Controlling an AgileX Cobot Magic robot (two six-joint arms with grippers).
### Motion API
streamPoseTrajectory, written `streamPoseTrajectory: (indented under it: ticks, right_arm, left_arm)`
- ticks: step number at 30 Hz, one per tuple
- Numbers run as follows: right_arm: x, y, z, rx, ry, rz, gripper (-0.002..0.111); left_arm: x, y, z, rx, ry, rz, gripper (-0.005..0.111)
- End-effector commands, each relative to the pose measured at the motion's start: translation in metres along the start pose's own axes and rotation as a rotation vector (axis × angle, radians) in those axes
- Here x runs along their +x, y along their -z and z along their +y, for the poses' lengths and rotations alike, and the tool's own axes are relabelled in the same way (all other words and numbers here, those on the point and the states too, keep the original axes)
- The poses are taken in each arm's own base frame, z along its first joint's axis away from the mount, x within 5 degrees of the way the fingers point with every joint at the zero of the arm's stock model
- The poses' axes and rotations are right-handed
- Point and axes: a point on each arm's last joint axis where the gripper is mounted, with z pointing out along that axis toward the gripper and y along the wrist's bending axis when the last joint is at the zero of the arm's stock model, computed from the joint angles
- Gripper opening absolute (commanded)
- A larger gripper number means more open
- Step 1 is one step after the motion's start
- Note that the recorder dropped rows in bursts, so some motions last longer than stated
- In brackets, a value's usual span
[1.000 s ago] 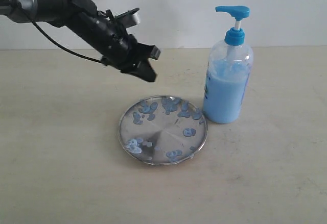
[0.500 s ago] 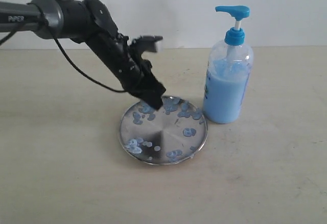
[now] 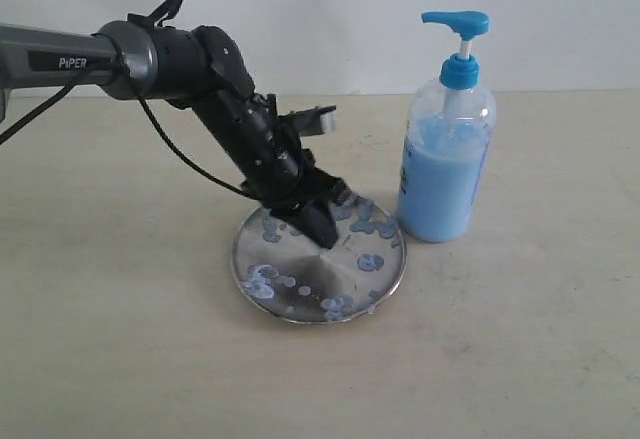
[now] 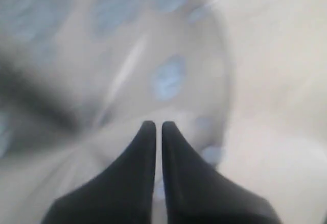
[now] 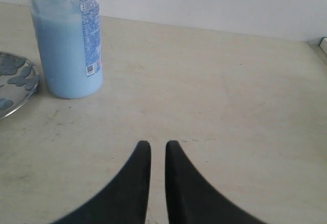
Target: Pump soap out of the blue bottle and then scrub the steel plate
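Pale beige tabletop (image 3: 120, 359), faintly scuffed; plain white wall (image 3: 350, 19) behind, soft even light

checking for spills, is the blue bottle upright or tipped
Upright: the blue bottle stands on its base beside the steel plate, pump head on top.

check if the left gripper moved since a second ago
Yes. The left gripper dropped from above the far rim of the steel plate onto its middle, nearer the blue bottle.
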Motion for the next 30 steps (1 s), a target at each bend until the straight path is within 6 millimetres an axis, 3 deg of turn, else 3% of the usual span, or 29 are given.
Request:
streamPoseTrajectory:
  ticks: [1,6,9,12,14,18,23,26,30]
  right_arm:
    - [-0.001,0.0,0.0,0.001,-0.007,-0.009,0.001]
    - [-0.001,0.0,0.0,0.001,-0.007,-0.009,0.001]
    - [-0.001,0.0,0.0,0.001,-0.007,-0.009,0.001]
    - [-0.001,0.0,0.0,0.001,-0.007,-0.009,0.001]
    - [-0.001,0.0,0.0,0.001,-0.007,-0.009,0.001]
    - [-0.001,0.0,0.0,0.001,-0.007,-0.009,0.001]
    - [-0.001,0.0,0.0,0.001,-0.007,-0.009,0.001]
    - [-0.001,0.0,0.0,0.001,-0.007,-0.009,0.001]
    - [-0.001,0.0,0.0,0.001,-0.007,-0.009,0.001]
  left_arm:
    - [-0.006,0.007,-0.028,0.252,-0.236,-0.079,0.004]
    - [0.006,0.017,-0.01,0.008,-0.273,0.106,0.004]
    - [-0.015,0.022,0.004,-0.199,-0.211,-0.094,0.004]
    - [-0.029,0.025,0.01,-0.282,-0.147,-0.248,0.004]
    - [-0.025,0.022,0.01,-0.276,-0.153,-0.208,0.004]
    - [0.001,0.02,0.01,-0.24,-0.227,0.09,0.004]
    - [0.004,0.028,-0.017,-0.014,-0.339,0.094,0.004]
    - [0.005,0.046,-0.028,-0.01,-0.362,0.053,0.004]
    - [0.015,0.095,-0.044,-0.037,-0.413,-0.089,0.004]
